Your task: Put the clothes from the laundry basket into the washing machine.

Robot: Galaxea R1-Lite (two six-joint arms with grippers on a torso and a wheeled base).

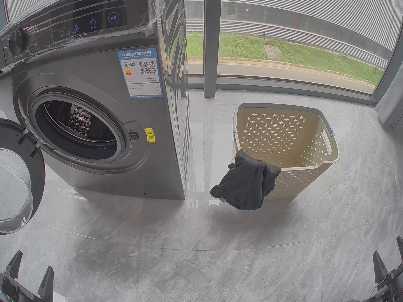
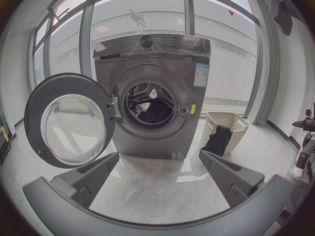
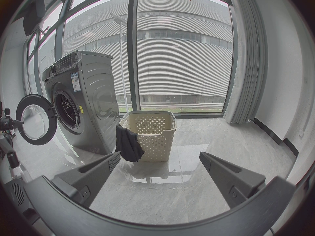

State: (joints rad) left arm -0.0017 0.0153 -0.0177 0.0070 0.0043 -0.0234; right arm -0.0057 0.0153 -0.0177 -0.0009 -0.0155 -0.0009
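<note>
Hanging over the near rim of the cream laundry basket (image 1: 273, 135), a dark garment (image 1: 247, 183) droops down the outer wall toward the floor (image 1: 201, 256). It lies well ahead of the right claw (image 3: 159, 154) and apart from it. Draped half out like this, it likely offers a loose fold to pinch. Both claws sit low and released, fingers spread, holding nothing. Ahead of the left claw (image 2: 157, 154) stands the washing machine (image 1: 105, 76), its round door (image 1: 17, 181) swung wide to that claw's outer side, so the drum mouth is free for loading. A dark mass (image 2: 152, 110) low in the drum may be clothing, but it is hard to make out. The basket's bottom hides behind its near wall.
</note>
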